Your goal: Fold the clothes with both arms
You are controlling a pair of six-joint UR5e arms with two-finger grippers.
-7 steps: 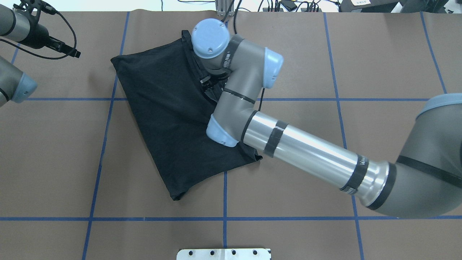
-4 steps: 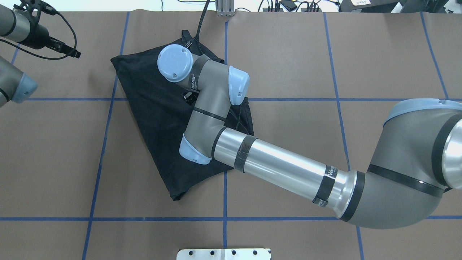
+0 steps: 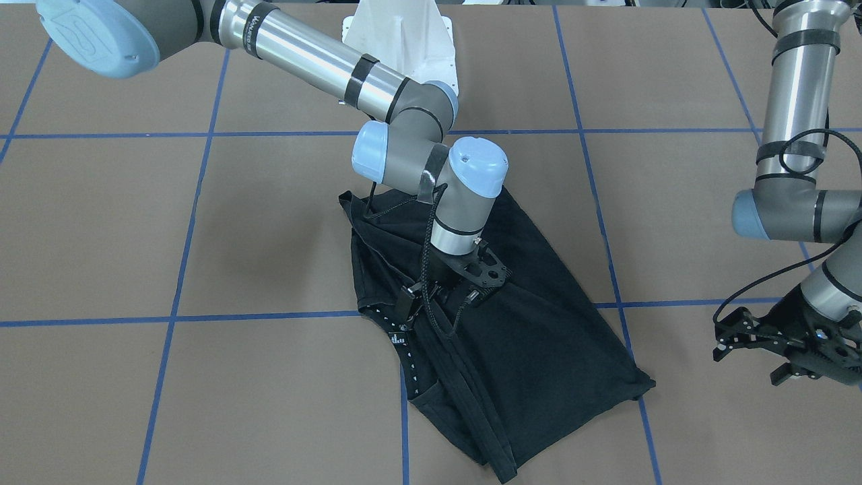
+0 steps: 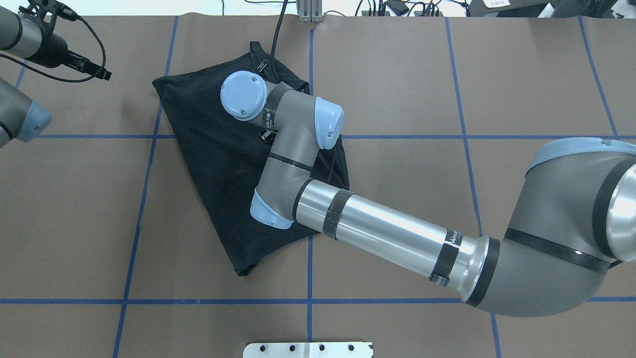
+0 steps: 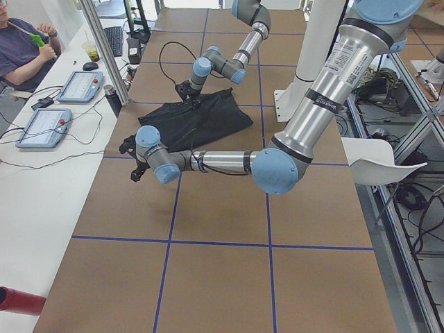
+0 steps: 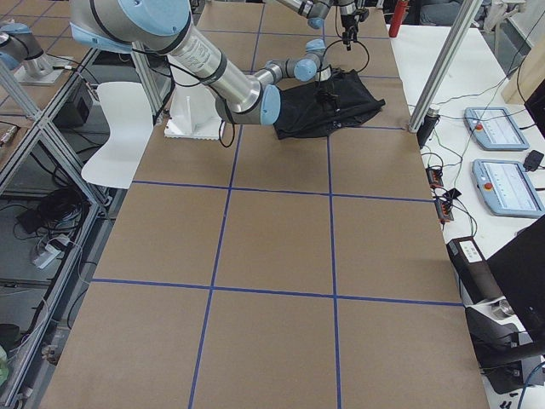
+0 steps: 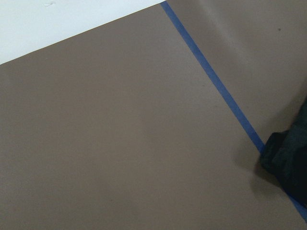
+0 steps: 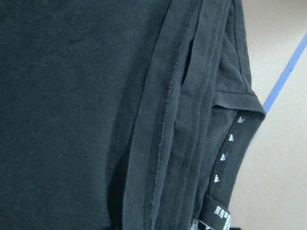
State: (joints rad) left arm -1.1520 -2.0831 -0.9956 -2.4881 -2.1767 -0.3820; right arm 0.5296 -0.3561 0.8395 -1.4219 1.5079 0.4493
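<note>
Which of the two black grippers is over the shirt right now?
The right arm's black two-finger gripper: it hangs over the folded black T-shirt, by the neck tape. The left gripper is off the cloth, above bare brown table.

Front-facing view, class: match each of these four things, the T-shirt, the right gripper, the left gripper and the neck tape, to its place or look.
1 T-shirt
2 right gripper
3 left gripper
4 neck tape

A over bare table, off the shirt
B black, folded, lying on the table
C white-dotted, along the shirt's edge
D right above the shirt

Pairs: 1-B, 2-D, 3-A, 4-C
</note>
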